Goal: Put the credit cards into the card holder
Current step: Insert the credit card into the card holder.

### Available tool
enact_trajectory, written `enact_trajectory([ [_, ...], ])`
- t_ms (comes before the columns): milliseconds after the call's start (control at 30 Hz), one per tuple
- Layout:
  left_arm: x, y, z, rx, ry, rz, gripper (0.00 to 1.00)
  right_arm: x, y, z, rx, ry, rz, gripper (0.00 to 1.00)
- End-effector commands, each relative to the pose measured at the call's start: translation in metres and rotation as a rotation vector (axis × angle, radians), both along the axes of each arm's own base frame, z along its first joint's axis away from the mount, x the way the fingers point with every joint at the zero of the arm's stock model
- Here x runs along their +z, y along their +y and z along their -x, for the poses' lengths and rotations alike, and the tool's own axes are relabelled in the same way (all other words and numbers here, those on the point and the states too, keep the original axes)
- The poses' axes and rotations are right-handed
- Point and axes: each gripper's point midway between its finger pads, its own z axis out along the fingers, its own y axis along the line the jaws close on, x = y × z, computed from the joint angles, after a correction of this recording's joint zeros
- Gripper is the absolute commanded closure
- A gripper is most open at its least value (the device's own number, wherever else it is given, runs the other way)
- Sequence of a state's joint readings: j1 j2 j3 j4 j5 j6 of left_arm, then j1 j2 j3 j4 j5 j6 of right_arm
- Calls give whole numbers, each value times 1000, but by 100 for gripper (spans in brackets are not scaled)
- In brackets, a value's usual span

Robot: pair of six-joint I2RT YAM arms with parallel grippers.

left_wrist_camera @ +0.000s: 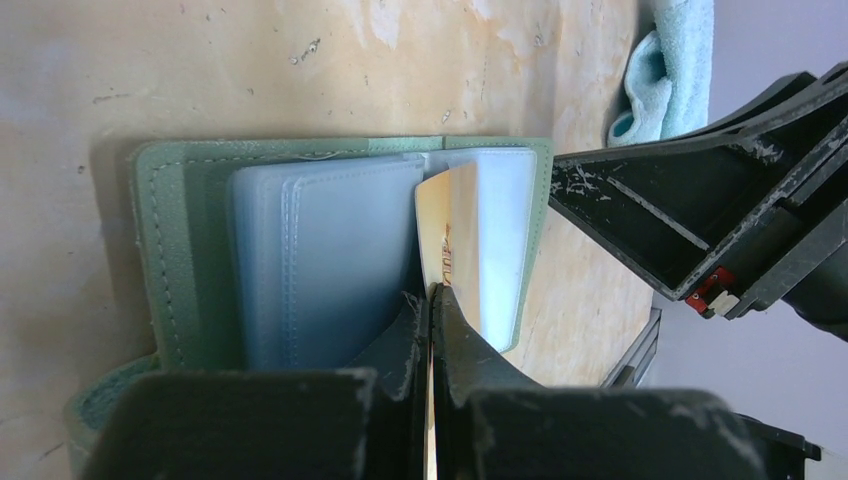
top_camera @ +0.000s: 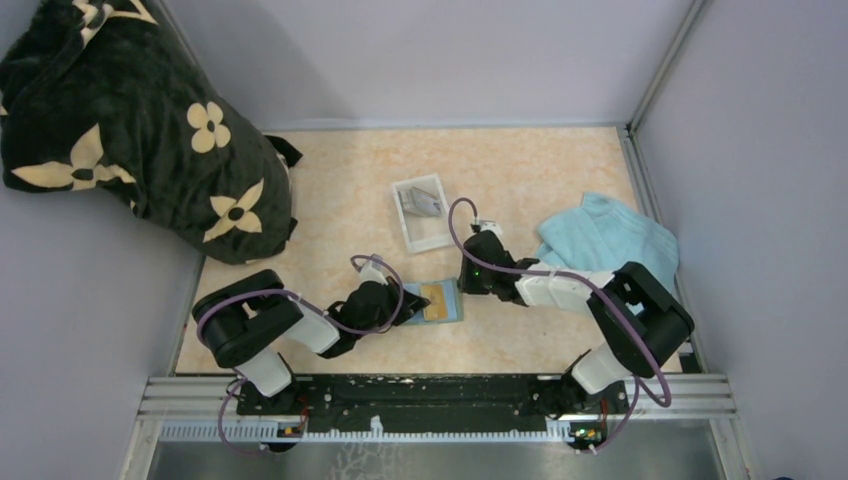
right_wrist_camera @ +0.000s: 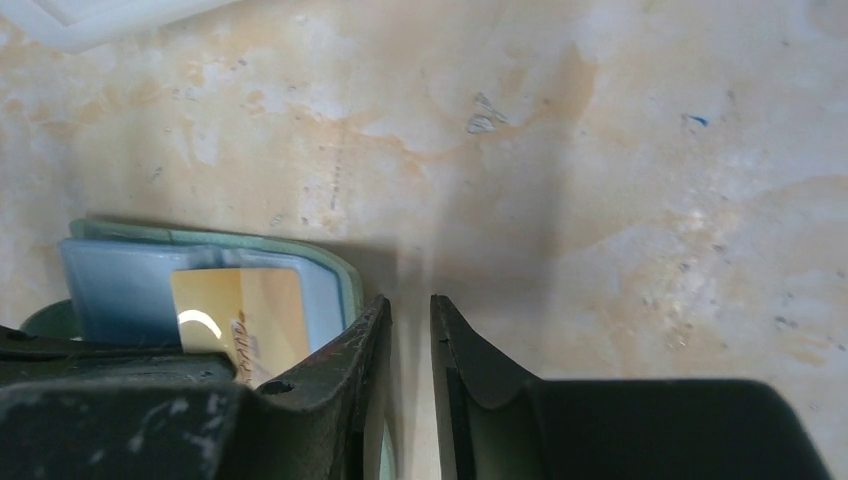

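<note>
An orange-yellow credit card (left_wrist_camera: pixel 450 225) is pinched on edge between the closed fingers of the left gripper (left_wrist_camera: pixel 432 298). Its far end is set among the pale blue sleeves of the card holder (left_wrist_camera: pixel 190 250), which lies open on the table just ahead of the left arm. The right gripper (right_wrist_camera: pixel 410 330) is held at the holder's right edge, fingers narrowly parted with nothing between them; whether the holder is touched cannot be told. More cards (top_camera: pixel 425 204) are seen in the white tray (top_camera: pixel 412 238). If the card is pushed while misaligned with a slot, it could be bent or lodged between sleeves, and a holder not pressed down could be shoved away
</note>
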State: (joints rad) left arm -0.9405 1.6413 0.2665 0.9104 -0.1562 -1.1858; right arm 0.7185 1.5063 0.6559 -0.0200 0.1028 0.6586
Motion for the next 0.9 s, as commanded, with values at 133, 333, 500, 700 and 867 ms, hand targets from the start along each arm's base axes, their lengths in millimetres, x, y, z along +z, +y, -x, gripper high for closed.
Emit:
enact_trajectory([
  [133,-61,35,32,-22,163,-221,100,-35,-73,53,-74,173,282,74],
  [333,-60,32,31,-32,159,-229,100,-24,-56,56,-17,161,188,74],
  [500,-60,30,30,-41,160,-240,100,-17,-37,58,37,139,115,75],
  [700,-60,28,29,-50,163,-249,100,-12,-29,59,58,122,76,76],
  [867,-61,28,29,-54,163,-259,100,-7,-25,58,70,114,57,76],
])
